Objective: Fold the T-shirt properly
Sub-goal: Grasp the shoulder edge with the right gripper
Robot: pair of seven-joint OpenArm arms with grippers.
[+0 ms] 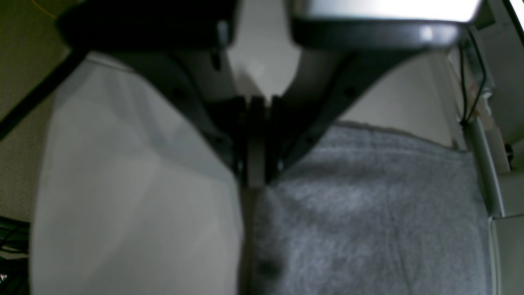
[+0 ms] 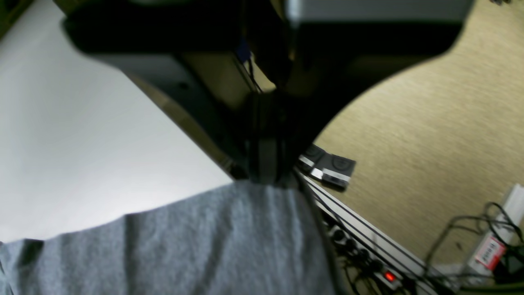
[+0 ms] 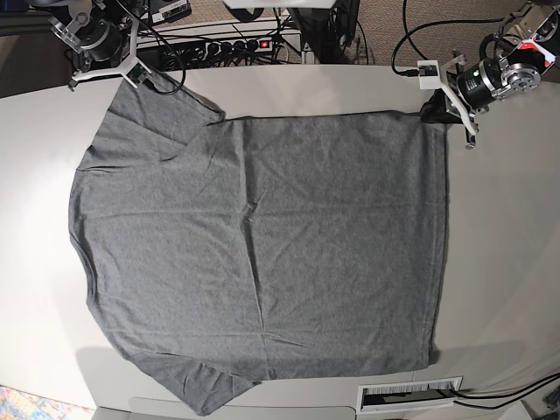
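T-shirt (image 3: 262, 254) lies spread flat on the pale tabletop (image 3: 499, 262), heather grey, no print. In the base view its hem runs down the right side and its sleeves sit at upper left and lower left; a few shallow creases cross the body. Lower sleeve reaches close to the near tabletop edge; the left side of the cloth has a broad bare strip of tabletop beside it.

Right gripper (image 3: 138, 77) is at the far-left corner, on the upper sleeve. In its wrist view the fingers (image 2: 266, 164) are pressed together, pinching the sleeve's edge right at the tabletop border, with the cloth falling away below them.

Left gripper (image 3: 435, 109) is at the far-right corner, where the hem meets the far side. Its fingers (image 1: 256, 164) are pressed together on the cloth edge, grey fabric to one side of them, bare tabletop to the other.

Open room: a wide bare strip of tabletop right of the hem, a narrower strip along the far side.

Off the tabletop: a power strip (image 3: 223, 45) with a red light and cables (image 3: 411, 35) behind the far edge; a white vented plate (image 3: 409, 395) at the near edge.
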